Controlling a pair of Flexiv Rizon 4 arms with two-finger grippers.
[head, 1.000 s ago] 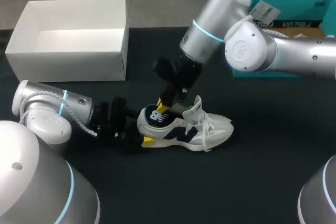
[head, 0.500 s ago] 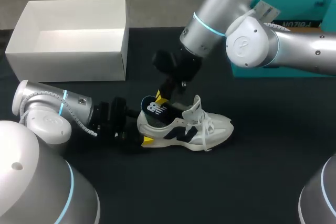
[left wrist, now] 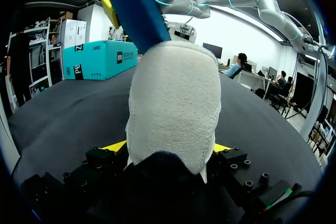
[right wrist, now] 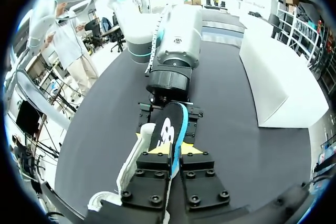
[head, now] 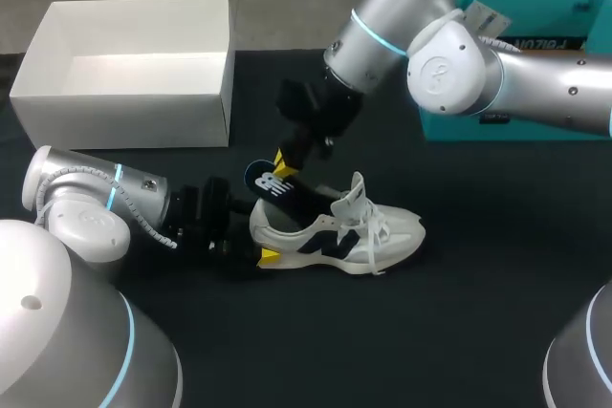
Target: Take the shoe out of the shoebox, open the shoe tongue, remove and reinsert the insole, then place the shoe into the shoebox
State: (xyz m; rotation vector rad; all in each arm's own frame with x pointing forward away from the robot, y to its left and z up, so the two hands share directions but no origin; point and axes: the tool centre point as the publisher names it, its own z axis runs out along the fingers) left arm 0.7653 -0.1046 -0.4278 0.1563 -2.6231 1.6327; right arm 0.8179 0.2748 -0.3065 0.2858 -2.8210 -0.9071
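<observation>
The right gripper (head: 284,161) is clamped on the dark blue insole (head: 271,184), with one yellow-tipped finger pressed on each face. The insole's heel end is held raised above the collar of the shoe (head: 335,231) and tilted toward the table's left edge, while its front end is sunk inside the shoe. From this gripper the wrist is angled steeply up and to the right to a bent elbow. The right arm (head: 535,93) is stretched level from there toward the table's right edge, above a teal box (head: 545,16) at the far right.

The left gripper (left wrist: 169,153) is closed on the shoe's heel, a yellow tip seen on either side of it. The left arm (head: 105,198) is laid low and nearly level — its wrist pointed along the table (head: 478,322) toward the right edge.

The white shoe is set upright on its sole near the table's middle, toe toward the right edge, tongue raised and laces loose. The open white shoebox (head: 134,64) is placed at the far left corner, well apart from the shoe.
</observation>
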